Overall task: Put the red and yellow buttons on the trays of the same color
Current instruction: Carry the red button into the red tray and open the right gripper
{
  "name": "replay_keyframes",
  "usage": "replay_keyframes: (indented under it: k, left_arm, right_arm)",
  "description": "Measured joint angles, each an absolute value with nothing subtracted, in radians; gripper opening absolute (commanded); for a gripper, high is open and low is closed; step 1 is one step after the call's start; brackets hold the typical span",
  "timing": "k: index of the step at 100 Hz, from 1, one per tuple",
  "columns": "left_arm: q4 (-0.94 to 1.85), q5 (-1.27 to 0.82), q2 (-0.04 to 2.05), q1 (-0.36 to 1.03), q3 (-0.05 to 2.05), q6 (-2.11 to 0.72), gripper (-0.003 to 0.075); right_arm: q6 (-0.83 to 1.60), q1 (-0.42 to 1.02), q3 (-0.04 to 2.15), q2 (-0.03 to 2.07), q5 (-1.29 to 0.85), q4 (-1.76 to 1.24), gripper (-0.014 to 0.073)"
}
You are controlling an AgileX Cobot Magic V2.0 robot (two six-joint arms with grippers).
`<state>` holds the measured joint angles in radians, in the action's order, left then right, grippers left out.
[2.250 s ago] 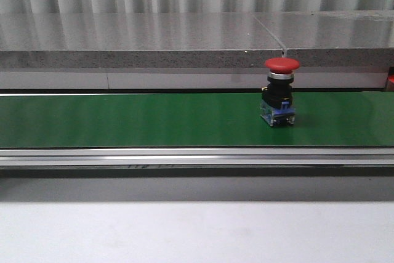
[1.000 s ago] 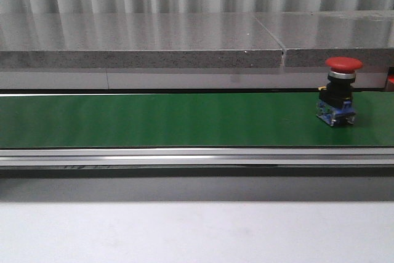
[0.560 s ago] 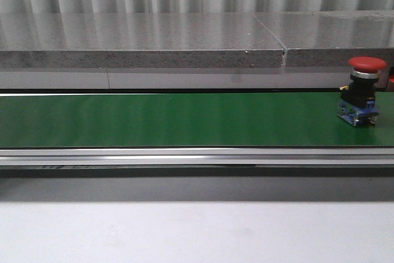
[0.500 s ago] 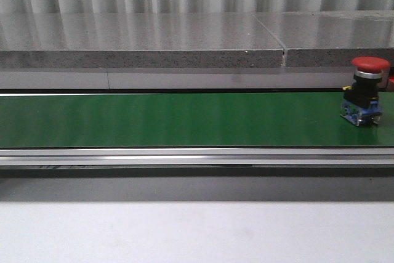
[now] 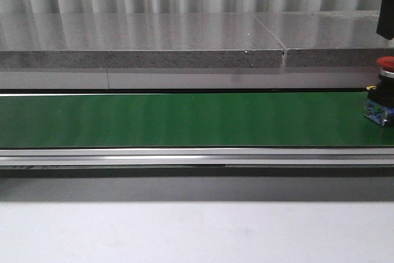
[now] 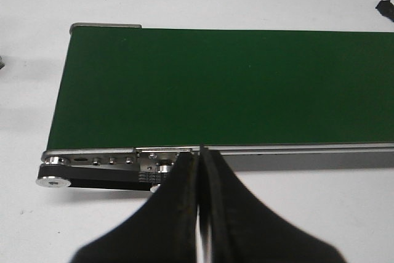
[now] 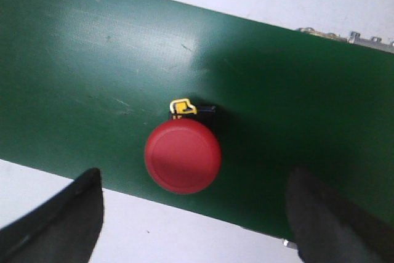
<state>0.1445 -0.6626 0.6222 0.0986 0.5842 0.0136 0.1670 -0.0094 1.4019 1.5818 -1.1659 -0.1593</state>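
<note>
A red mushroom button (image 5: 386,93) with a black and blue base stands upright on the green conveyor belt (image 5: 184,118), at the far right edge of the front view and partly cut off. In the right wrist view its red cap (image 7: 183,155) shows from above. My right gripper (image 7: 194,226) is open and above the button, with its fingers wide apart on either side. My left gripper (image 6: 200,173) is shut and empty, over the white table by the belt's near rail. No yellow button and no tray is in view.
A grey stone ledge (image 5: 154,41) runs behind the belt. The belt's end roller and metal rail (image 6: 61,173) lie near my left gripper. A dark part of my right arm (image 5: 388,4) shows at the top right of the front view. White table (image 5: 184,232) lies in front.
The red button has ridden the belt to the right, from right of centre to the frame's right edge. A dark part of my right arm has appeared above it.
</note>
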Motion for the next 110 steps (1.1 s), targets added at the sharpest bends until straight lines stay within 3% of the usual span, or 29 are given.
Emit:
replay_keyframes:
  k: [23,43,51,83,110]
  left_arm:
    - [0.145,-0.663,0.622,0.099,0.584,0.014,-0.0020]
    - [0.145,-0.663,0.622,0.099,0.584,0.014,-0.0020]
    - [0.145,-0.663,0.622,0.099,0.584,0.014,-0.0020]
    - [0.145,-0.663,0.622,0.099,0.584,0.014,-0.0020]
    - [0.145,-0.663,0.622,0.099,0.584,0.014,-0.0020]
  right_arm:
    - [0.175,-0.009,1.402,1.664,-1.180,-0.131,0.0570]
    - [0.177,-0.009,1.402,1.722,-1.163,-0.098,0.0294]
    - [0.177,-0.009,1.402,1.727,-1.156,-0.095,0.0222]
    - [0.142,-0.028,1.402,1.700,-1.131,-0.087,0.0212]
    - [0.038,-0.150,1.484,1.655,-1.131,-0.027,0.0212]
